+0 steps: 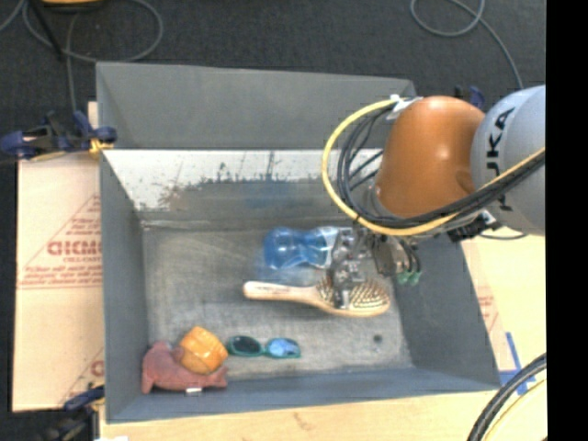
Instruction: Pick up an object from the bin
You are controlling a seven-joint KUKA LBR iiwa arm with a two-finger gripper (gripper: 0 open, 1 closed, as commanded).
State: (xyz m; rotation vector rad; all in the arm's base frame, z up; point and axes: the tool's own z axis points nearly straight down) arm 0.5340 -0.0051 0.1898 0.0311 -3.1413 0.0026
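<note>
Bin (276,108) gry; brush (285,292) tan; bag (289,246) blu; lump (202,349) org.

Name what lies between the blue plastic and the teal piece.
The brush handle crosses between the blue plastic and the teal piece, with bare floor below it, in the camera view.

Near left: orange lump (202,349) resting on pink soft toy (165,371). Just right of them, teal-blue item (265,346). Centre, farther back: blue plastic piece (292,248).

Claw (347,274) covered part of hairbrush (280,291) head | blue plastic piece (289,249): right end was hidden behind claw | orange lump (202,349) overlapped pink lump (161,370)
</note>
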